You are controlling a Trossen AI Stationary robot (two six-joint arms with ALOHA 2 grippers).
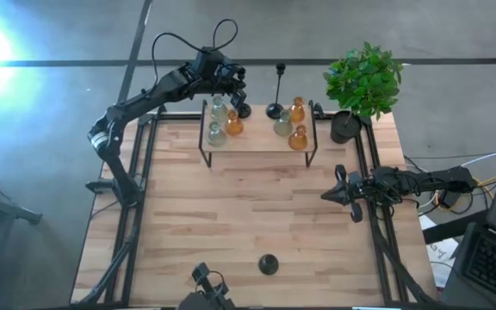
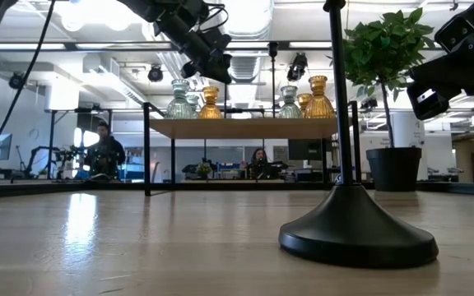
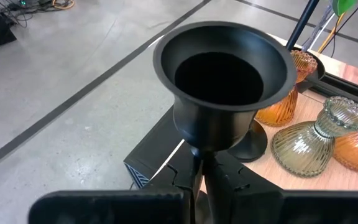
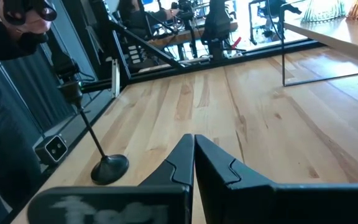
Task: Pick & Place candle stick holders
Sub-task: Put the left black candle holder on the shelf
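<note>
Black-stemmed candle stick holder (image 1: 242, 105) hangs at the shelf's (image 1: 257, 142) far-left corner in the high view, left gripper (image 1: 239, 95) over it; right gripper (image 1: 338, 194) idles at the desk's (image 1: 231, 224) right edge, another black holder (image 1: 269, 263) stands near-centre. Low view: amber and clear-grey holders (image 2: 200, 100) sit on the shelf. Left wrist view: jaws pinching the stem under the cup (image 3: 224, 68). Right wrist view: jaws pressed together, empty. Placing step, I'd judge; next: lower onto free shelf space, release.
</note>
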